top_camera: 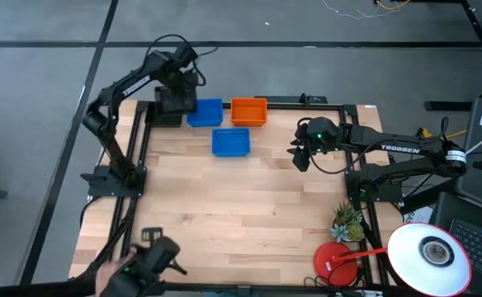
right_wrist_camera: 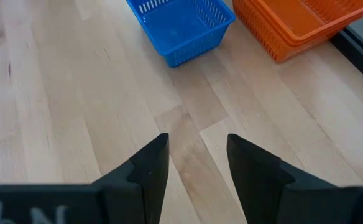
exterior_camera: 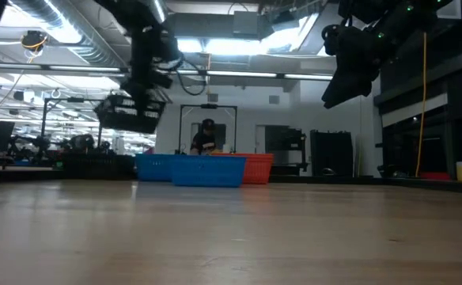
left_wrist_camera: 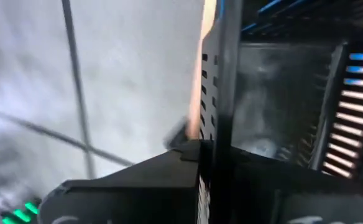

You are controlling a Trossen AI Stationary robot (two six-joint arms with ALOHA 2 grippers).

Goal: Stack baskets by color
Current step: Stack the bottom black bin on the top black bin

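Note:
My left gripper (top_camera: 179,87) hangs over the table's far left corner, shut on a black basket (top_camera: 173,106), which the low view shows lifted above the table (exterior_camera: 128,112). Right beside it a blue basket (top_camera: 205,113) stands at the far edge. An orange basket (top_camera: 248,111) stands to its right, and the right wrist view shows it as a nested orange stack (right_wrist_camera: 299,22). A second blue basket (top_camera: 230,142) rests flat on the wood a little nearer. My right gripper (top_camera: 299,157) hovers open above bare wood, right of the baskets. My left gripper pinches one slotted side wall (left_wrist_camera: 214,118) of the black basket between its two fingers, coming at it slanting down from above. The wall runs on edge between the fingers. The basket hangs below the gripper, clear of the table (exterior_camera: 128,119).
A red round lamp base (top_camera: 333,260), a white lamp head (top_camera: 429,252) and a small plant (top_camera: 348,221) stand at the near right corner. A hand with a dark device (top_camera: 146,262) shows at the near left edge. The middle of the table (top_camera: 241,214) is bare wood.

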